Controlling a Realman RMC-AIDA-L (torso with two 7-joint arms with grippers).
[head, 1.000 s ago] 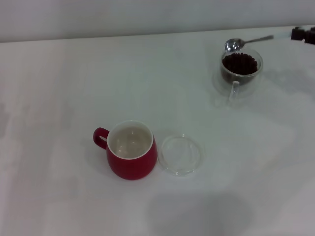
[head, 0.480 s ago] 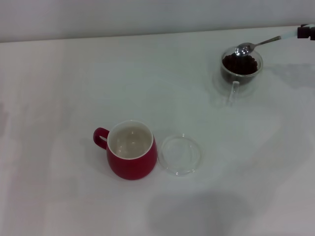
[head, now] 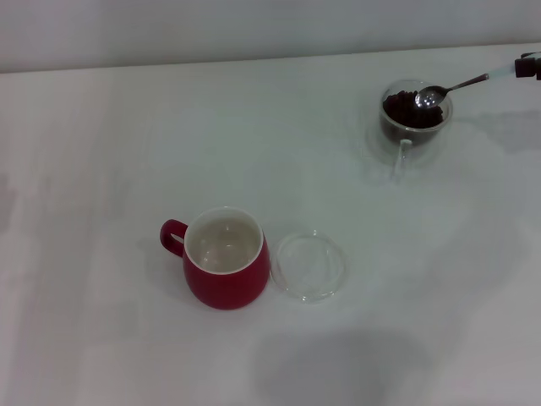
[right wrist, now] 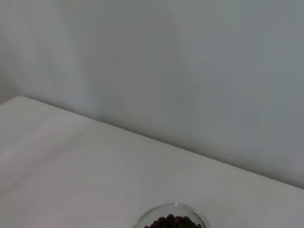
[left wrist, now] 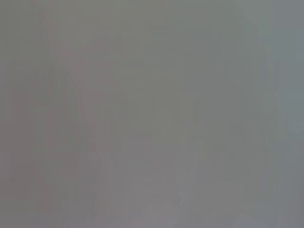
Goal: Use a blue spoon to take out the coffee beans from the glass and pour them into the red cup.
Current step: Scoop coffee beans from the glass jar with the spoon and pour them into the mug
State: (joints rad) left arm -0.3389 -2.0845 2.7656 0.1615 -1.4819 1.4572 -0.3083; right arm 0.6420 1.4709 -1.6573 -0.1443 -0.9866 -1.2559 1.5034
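The glass (head: 414, 127) stands at the far right of the table, full of dark coffee beans (head: 404, 107). Its rim and beans also show in the right wrist view (right wrist: 173, 221). The blue spoon (head: 448, 90) slants down from the right, its metal bowl above the beans inside the glass. My right gripper (head: 530, 66) is at the right edge of the head view, shut on the spoon's pale handle. The red cup (head: 225, 258) stands near the front centre, its white inside bare. My left gripper is out of view.
A flat clear round saucer (head: 309, 265) lies right beside the red cup on its right. The white table (head: 127, 152) ends at a pale wall at the back. The left wrist view shows only a grey blank surface.
The spoon's bowl moved from behind the glass, over its rim, and down towards the beans. The gripper shifted slightly right and down at the frame edge.
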